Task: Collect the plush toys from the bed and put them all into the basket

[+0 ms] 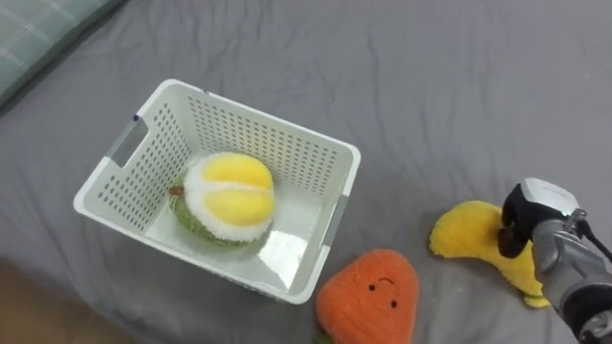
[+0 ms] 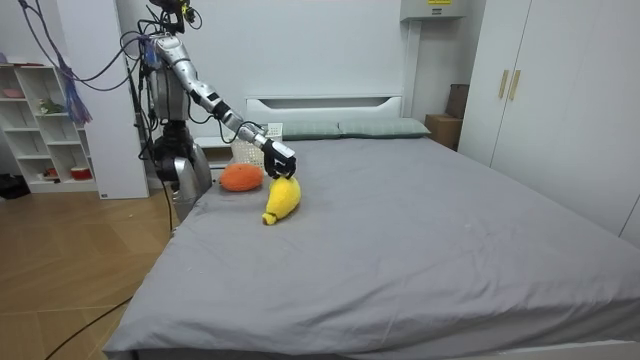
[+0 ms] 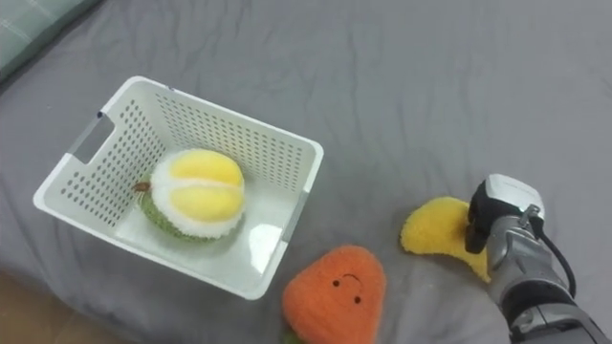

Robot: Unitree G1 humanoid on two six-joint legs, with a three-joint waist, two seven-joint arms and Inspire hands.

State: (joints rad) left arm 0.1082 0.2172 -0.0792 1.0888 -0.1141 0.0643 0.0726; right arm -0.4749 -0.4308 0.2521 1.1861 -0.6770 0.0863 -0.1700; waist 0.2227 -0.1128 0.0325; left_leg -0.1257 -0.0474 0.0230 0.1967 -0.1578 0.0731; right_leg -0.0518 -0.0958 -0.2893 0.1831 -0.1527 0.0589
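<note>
On the grey bed (image 1: 459, 86), the white basket (image 1: 287, 143) at the left holds the yellow-and-green durian plush (image 1: 229, 199). Just beside its near corner, the orange carrot plush (image 1: 371, 294) lies on the sheet. Further right, the yellow banana plush (image 1: 464, 234) lies against your right robot hand (image 1: 540, 225). Its fingers are mostly hidden, so you cannot tell whether it grips. Both loose toys look light and squashy; hold the banana round its thick middle.

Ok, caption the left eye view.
Right hand on yellow plush banana; orange plush toy beside white plastic basket holding plush durian.
</note>
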